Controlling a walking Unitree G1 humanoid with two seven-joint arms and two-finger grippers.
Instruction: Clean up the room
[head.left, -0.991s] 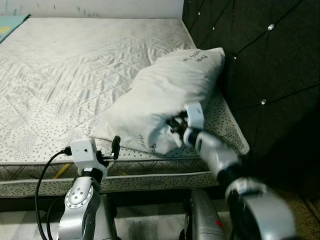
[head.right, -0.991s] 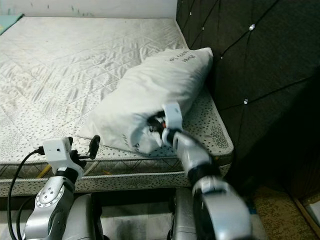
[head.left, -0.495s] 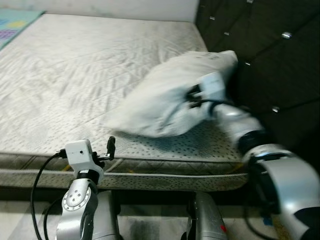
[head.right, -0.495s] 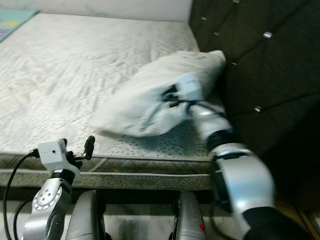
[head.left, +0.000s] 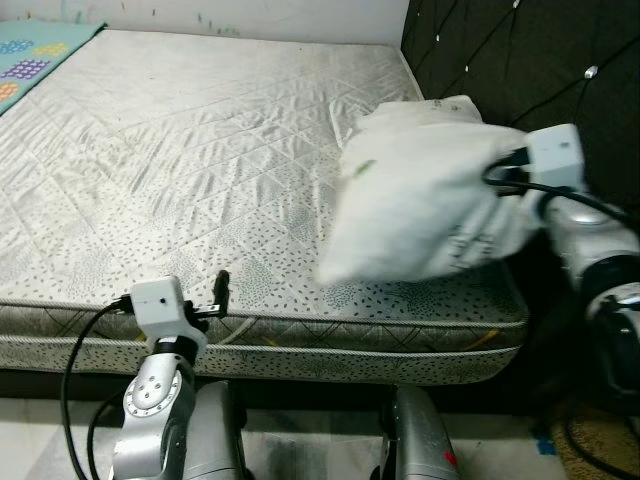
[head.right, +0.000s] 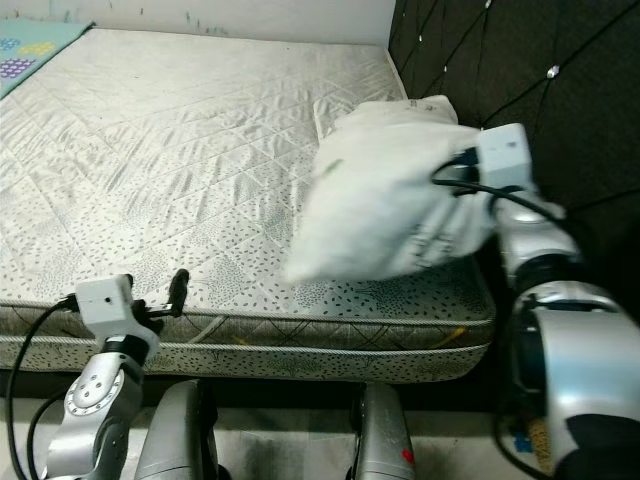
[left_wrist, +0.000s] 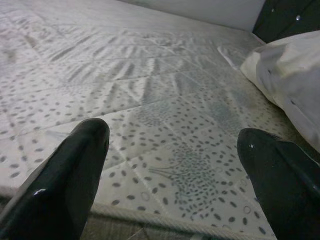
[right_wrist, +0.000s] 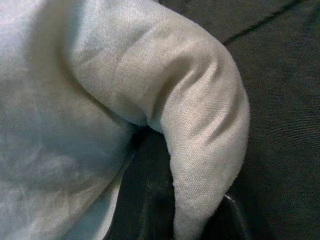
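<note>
Bare quilted mattress (head.left: 180, 160) fills the left eye view, speckled along its near edge, with a dark tufted headboard (head.left: 480, 50) rising at its right end and a corner of a coloured mat (head.left: 40, 55) at the far left. A white pillow (head.left: 420, 200) is lifted off the mattress beside the headboard, its lower corner hanging above the mattress's near right corner. The right gripper (head.left: 497, 180) reaches in from the headboard side and is pinched onto the pillow's right edge, its fingers buried in the fabric below the white wrist camera block. The left gripper (head.left: 220, 295) hovers at the mattress's near edge, well apart from the pillow. In the right eye view the same pillow (head.right: 390, 200) hangs between headboard and mattress, its upper part by the headboard. From the left wrist view, the left gripper's (left_wrist: 170, 175) two black fingers (left_wrist: 65, 185) are spread wide over the speckled mattress edge, holding nothing, with the pillow (left_wrist: 290, 75) off to one side. From the right wrist view, a fold of pillow cloth (right_wrist: 200, 130) is bunched over a black finger (right_wrist: 145, 200), the dark headboard just beyond.
</note>
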